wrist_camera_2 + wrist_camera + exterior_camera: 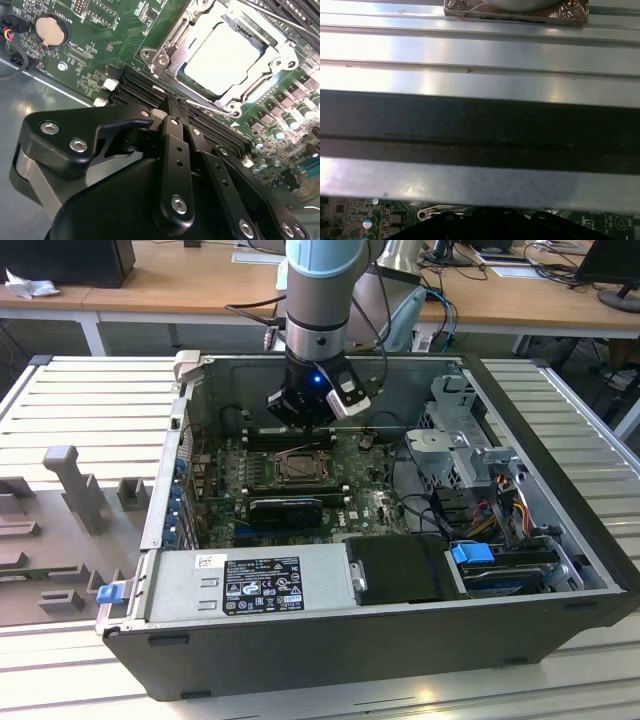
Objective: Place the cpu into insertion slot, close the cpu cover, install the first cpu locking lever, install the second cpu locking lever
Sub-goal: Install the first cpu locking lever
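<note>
Nearest you in the exterior view, the front wall of the open computer case (pixel 330 640) is running along the ribbed metal desk (pixel 90 400), and just behind that wall the grey power supply (pixel 250 585) and a black drive bay (pixel 400 570) are taking up the near strip, leaving no room there.

Further in, the green motherboard (pixel 330 495) is lying flat on the case floor. The insertion slot (pixel 300 466) is sitting mid-board, with a black card (pixel 285 510) just in front of it and the memory slots (pixel 290 435) just behind. Cables and a drive cage (pixel 455 455) are crowding the exterior view's right; the left case wall is standing close to the board edge.

In the second wrist view, the cpu (pixel 225 57) is resting in the insertion slot (pixel 165 55), its pale face showing through the window of the cpu cover (pixel 270 42), whose frame is lying around the chip's edges. A thin locking lever (pixel 280 20) is crossing the far corner of the socket. A round coin battery (pixel 50 30) is sitting well apart on the board.

Your gripper (pixel 305 415) is hanging over the memory slots at the socket's far edge, holding nothing. In the second wrist view the gripper (pixel 175 112) is showing its jaws drawn together, tips over the memory slots (pixel 145 90), near the socket rim.

Farthest back, wooden desks (pixel 180 280) are lining the room.
</note>
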### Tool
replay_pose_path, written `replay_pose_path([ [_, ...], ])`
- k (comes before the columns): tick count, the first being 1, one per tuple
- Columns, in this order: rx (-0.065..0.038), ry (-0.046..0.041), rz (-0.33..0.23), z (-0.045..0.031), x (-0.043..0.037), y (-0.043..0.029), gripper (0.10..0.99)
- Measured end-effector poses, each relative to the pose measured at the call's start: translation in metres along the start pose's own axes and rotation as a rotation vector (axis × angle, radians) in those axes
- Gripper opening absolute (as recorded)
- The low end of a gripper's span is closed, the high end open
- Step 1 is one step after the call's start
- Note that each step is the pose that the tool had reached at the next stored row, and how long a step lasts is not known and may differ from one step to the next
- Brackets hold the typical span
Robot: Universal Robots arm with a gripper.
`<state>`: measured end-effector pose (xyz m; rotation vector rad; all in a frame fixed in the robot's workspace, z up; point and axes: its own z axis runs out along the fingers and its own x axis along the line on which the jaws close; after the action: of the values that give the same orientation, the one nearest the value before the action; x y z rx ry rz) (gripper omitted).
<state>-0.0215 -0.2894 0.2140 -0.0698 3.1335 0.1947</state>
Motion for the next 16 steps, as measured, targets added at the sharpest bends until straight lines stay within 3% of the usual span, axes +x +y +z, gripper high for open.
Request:
replay_pose_path([
  [9, 0.0, -0.0005, 0.004, 0.0018, -0.0009, -0.0019, 0.106],
  [16, 0.0, -0.0005, 0.003, 0.0073, -0.0011, 0.0008, 0.106],
])
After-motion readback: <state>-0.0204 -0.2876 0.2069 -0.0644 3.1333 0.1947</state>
